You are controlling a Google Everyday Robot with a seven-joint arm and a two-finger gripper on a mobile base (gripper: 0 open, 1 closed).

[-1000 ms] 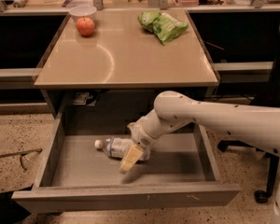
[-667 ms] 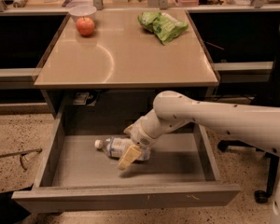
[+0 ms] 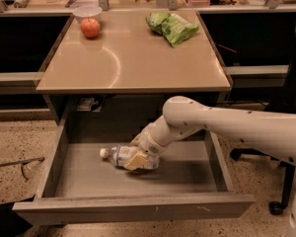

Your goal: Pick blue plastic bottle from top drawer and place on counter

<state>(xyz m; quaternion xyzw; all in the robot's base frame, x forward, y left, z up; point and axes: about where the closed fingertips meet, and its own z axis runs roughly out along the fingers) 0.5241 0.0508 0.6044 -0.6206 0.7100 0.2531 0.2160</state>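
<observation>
The blue plastic bottle [image 3: 119, 156] lies on its side on the floor of the open top drawer [image 3: 187, 169], with its white cap pointing left. My gripper [image 3: 136, 160] is down inside the drawer, right on the bottle's body, with a yellow pad across its near side. The white arm [image 3: 222, 125] reaches in from the right, under the counter's edge. The bottle rests on the drawer floor. The beige counter [image 3: 138, 58] is above the drawer.
On the counter a red apple [image 3: 90, 27] sits at the back left in front of a white bowl [image 3: 87, 12], and a green snack bag [image 3: 171, 26] lies at the back right. An office chair base [image 3: 276, 201] stands on the floor to the right.
My gripper has drawn in a little up and to the left, onto the bottle's body. The bottle has stayed in the same spot on the drawer floor.
</observation>
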